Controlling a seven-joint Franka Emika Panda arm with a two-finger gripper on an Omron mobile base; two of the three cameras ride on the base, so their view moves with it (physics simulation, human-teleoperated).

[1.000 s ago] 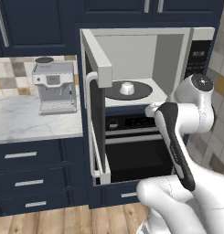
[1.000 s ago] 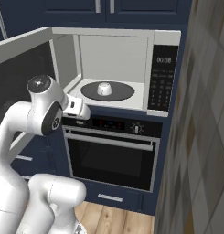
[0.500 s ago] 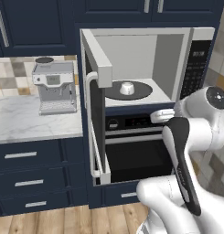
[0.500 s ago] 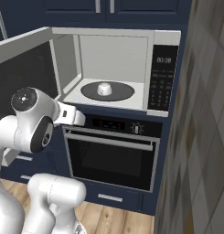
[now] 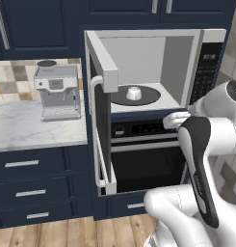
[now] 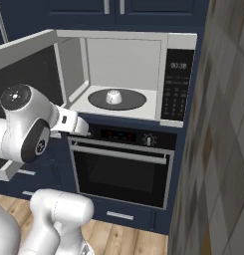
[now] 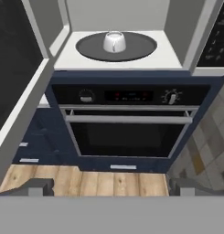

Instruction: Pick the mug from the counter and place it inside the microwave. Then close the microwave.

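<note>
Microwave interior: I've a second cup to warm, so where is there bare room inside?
The small white mug sits mid dark round turntable. Free: the turntable's outer ring around it, and the pale floor toward the right wall and front corners.

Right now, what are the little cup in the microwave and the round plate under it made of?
The cup looks like glazed white ceramic: smooth, rounded, softly shiny. It could also be plastic. The round plate under it looks like dark glass or dark plastic: flat, even grey, matte. Everything here is rendered, so neither is sure.
</note>
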